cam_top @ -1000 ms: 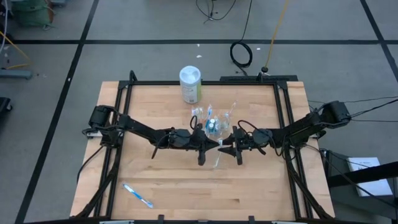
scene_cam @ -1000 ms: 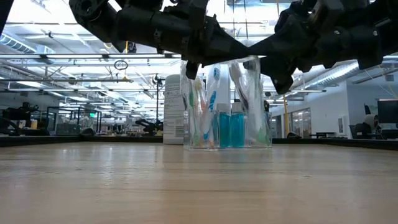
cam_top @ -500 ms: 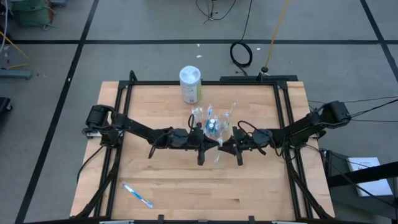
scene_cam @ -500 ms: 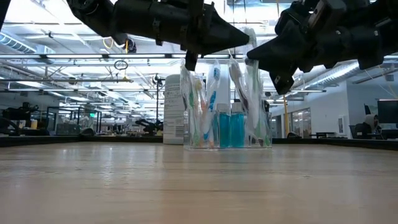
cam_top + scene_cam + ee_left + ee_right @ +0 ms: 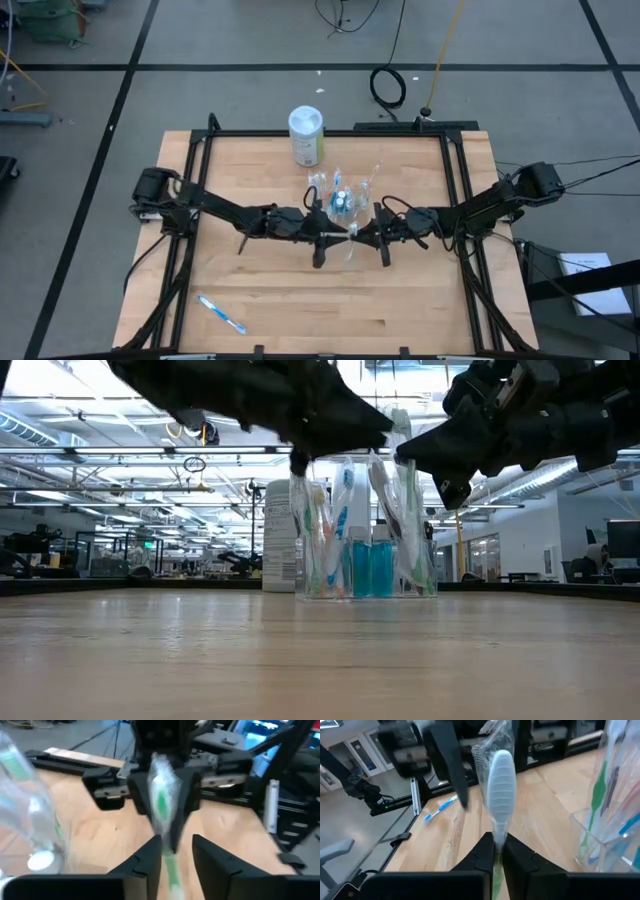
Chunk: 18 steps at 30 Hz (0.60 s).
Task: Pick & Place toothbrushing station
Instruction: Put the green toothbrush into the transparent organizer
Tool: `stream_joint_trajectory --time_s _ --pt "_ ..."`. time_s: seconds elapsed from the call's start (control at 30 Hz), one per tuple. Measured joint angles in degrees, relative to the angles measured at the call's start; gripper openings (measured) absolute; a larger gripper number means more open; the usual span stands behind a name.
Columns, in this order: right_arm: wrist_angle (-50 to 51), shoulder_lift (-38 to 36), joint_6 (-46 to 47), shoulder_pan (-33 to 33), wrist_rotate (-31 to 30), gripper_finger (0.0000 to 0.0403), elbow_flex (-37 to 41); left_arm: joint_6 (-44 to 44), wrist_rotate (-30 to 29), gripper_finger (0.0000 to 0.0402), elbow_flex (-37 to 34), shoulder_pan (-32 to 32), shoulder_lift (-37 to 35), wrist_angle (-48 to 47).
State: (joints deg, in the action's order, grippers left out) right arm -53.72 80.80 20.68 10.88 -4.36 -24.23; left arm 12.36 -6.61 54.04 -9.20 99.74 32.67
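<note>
the two dark arms are reaching toward each other over the middle of the wooden table [image 5: 260, 290], and their hands are meeting tip to tip just in front of the clear plastic cup [image 5: 341, 200]. the right hand [image 5: 358, 236] is sitting pinched tight on a wrapped green toothbrush [image 5: 499, 780], whose pale head in its crinkled clear wrapper is standing up between the dark fingers [image 5: 517, 855] in the right wrist view. the left hand [image 5: 340, 235] is standing partly open around the other end of that same toothbrush [image 5: 162, 805]; in the left wrist view its two fingers [image 5: 147, 862] are lying to either side of the green handle with a little gap showing, so it is not clamping it.

the cup is standing upright near the table's centre, toward the far side, and is holding toothbrushes in blue, green, white and pink along with teal toothpaste tubes [image 5: 368, 565] on its floor. in the low view both hands are hanging above the cup's rim [image 5: 362, 460].

a white-lidded canister [image 5: 306, 136] with a green label is standing behind the cup, near the far edge. a single blue toothbrush [image 5: 221, 314] is lying flat near the front left corner of the table, well apart from everything else.
</note>
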Motion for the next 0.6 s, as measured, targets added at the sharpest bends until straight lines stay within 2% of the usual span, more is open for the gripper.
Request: stream_joint_trajectory --time_s 0.1,0.23,0.33,0.43,0.6 --pt "0.8 -1.5 -1.1 0.1 0.0 0.0012 0.1 0.2 0.6 0.0128 0.1 -0.1 -6.2 -10.6" --pt "3.6 -6.0 -3.3 0.1 0.2 0.0014 -0.1 3.9 0.5 0.0133 0.1 0.0 -14.5 -25.0" --pt "13.4 -11.0 -6.1 0.1 0.4 0.0011 -1.5 6.3 0.3 0.0133 0.1 -0.4 -19.2 -32.6" --pt "22.6 -15.4 -8.1 0.2 -3.7 0.0011 -4.5 5.8 -1.1 0.0134 0.1 -0.9 -21.6 -36.8" --pt "31.9 -21.5 -14.4 0.1 -11.8 0.0011 -7.5 4.7 -10.3 0.0134 0.1 -2.6 -22.3 -37.5"
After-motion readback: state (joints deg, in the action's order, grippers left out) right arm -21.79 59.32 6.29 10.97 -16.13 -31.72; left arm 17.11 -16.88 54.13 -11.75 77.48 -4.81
